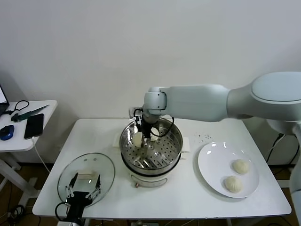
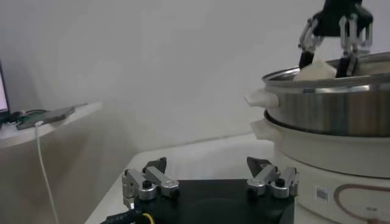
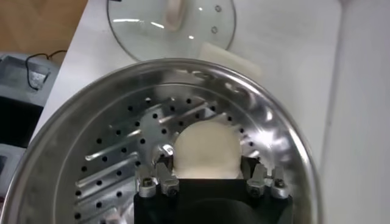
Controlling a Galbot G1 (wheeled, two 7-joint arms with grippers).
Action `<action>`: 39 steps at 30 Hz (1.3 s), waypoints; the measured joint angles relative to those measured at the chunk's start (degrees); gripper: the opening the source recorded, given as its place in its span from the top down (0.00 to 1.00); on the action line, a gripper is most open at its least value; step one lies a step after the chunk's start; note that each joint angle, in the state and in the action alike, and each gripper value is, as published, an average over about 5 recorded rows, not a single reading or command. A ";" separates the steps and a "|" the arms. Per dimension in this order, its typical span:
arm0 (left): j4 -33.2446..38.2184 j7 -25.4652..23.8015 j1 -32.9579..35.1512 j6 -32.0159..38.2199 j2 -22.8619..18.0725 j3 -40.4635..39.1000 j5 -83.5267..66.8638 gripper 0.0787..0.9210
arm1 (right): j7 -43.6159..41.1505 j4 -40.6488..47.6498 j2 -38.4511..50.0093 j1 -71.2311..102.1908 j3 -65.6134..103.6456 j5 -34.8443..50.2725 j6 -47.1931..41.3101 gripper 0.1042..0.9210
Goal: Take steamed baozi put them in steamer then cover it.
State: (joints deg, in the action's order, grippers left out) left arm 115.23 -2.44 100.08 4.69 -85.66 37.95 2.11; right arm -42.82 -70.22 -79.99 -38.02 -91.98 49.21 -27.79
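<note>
We found the steamer (image 1: 151, 150) at the middle of the desk (image 1: 188, 195), with the cover (image 1: 86, 177) lying flat to its left and a plate (image 1: 211, 165) to its right. Two baozi (image 1: 241, 166) (image 1: 233, 184) sat on the plate. The right hand (image 1: 144, 133) hung inside the steamer around a third baozi (image 1: 138, 140); the left hand (image 1: 83, 187) was over the cover.

Plain white wall (image 1: 141, 42); white table (image 1: 188, 197); side table (image 1: 42, 132) at left.

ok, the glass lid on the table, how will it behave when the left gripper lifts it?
The cover is clear glass with a metal rim: probably heavy and breakable. Its only grip is the flat white handle, so it may swing. The left gripper hovers open above it.
</note>
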 measured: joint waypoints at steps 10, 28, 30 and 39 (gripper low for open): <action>-0.78 0.00 -0.62 -0.03 0.09 0.10 0.12 0.12 | 0.26 0.34 -0.71 1.73 0.60 -0.11 -0.75 0.18; -0.86 0.04 -0.77 -0.16 0.26 0.19 0.25 0.12 | -4.57 -4.35 7.16 -4.94 0.27 -1.29 1.93 0.12; -0.72 0.05 -0.76 -0.29 0.23 0.34 0.14 0.12 | -5.77 -5.56 9.63 -6.48 -0.08 -2.00 2.78 0.12; -0.59 0.12 -0.92 -0.74 0.22 0.96 -0.57 0.12 | -10.43 -12.96 23.59 -11.46 -2.67 -8.25 6.32 0.12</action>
State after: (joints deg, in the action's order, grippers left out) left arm 114.63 -2.33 99.16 3.95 -85.44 38.91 1.54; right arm -53.24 -83.18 -56.40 -49.48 -94.66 40.96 -21.47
